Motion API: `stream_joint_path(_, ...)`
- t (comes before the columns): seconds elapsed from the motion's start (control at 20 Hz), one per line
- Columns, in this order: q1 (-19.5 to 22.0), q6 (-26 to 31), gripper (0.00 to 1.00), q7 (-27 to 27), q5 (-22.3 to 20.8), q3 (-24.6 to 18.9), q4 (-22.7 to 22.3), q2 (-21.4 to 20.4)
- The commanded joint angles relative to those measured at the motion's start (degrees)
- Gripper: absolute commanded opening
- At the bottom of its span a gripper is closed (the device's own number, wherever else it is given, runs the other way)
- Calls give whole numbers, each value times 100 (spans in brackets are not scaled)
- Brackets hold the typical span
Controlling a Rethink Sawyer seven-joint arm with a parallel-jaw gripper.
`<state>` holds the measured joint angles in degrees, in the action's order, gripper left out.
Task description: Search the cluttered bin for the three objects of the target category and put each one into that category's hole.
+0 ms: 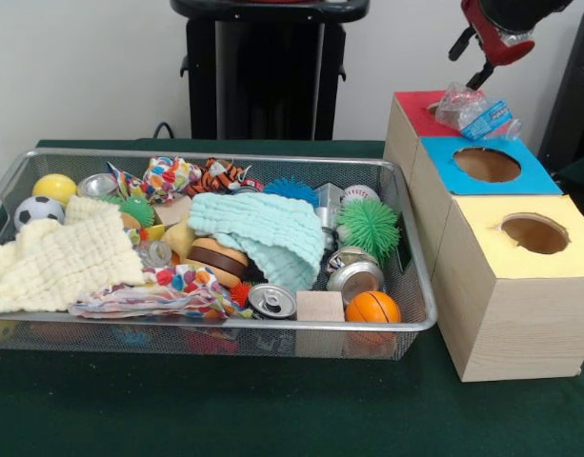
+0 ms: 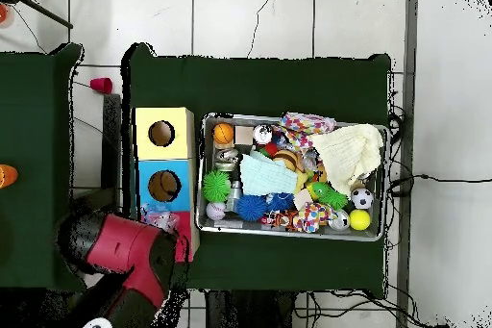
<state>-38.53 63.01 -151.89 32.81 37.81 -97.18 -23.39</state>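
Note:
The silver mesh bin (image 1: 420, 319) sits on the green table, full of toys, cloths and cans. One see-through bottle (image 1: 473, 109) with a blue label lies on the red-topped box (image 1: 411, 109), next to the edge of the blue top. It also shows in the overhead view (image 2: 159, 218). The round hole (image 1: 487, 164) in the blue top is empty, as in the overhead view (image 2: 164, 186). My gripper (image 1: 474, 62) hangs above the bottle, a finger tip down at its top. In the overhead view the red arm (image 2: 125, 257) is beside it. I make out no other bottle in the clutter.
The yellow-topped box (image 1: 520, 276) stands nearest the camera. In the bin lie silver cans (image 1: 271, 301), an orange ball (image 1: 372, 307), a green spiky ball (image 1: 369, 227), a teal cloth (image 1: 263, 233) and a cream cloth (image 1: 63, 262). The black pedestal (image 1: 263, 67) stands behind.

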Motion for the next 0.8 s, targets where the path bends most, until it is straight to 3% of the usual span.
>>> stream_joint_path(0.05,194,-762,100,-1091,376,-873,-405,152)
stream_joint_path(0.6,505,-978,100,-857,330,-1065,-82,211)
stream_joint_path(0.8,499,-893,100,-1002,116,-904,247,227)
